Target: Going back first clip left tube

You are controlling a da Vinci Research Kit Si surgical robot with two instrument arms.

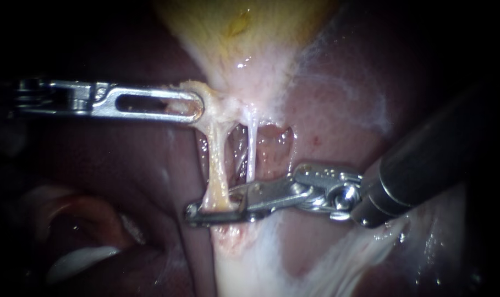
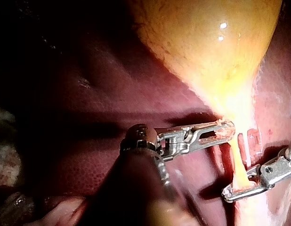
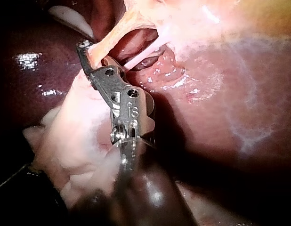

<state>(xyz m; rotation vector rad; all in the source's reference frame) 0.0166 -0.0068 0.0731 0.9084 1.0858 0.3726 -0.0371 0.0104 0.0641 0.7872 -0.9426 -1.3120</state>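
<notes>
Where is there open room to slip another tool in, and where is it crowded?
Bare liver lies open between the right tube and the shaft of the right instrument, and below the left instrument, whose jaws grip the gallbladder. Crowded: the narrow gap between the left tube and right tube, an instrument at each end.

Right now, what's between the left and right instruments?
The left tube, running from the gallbladder at the left instrument down to the right instrument. Endoscope view shows it.

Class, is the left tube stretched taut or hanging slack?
Taut: the left tube runs straight from the gallbladder, gripped by the left instrument, to the right instrument closed around it; no sag or kink.
</notes>
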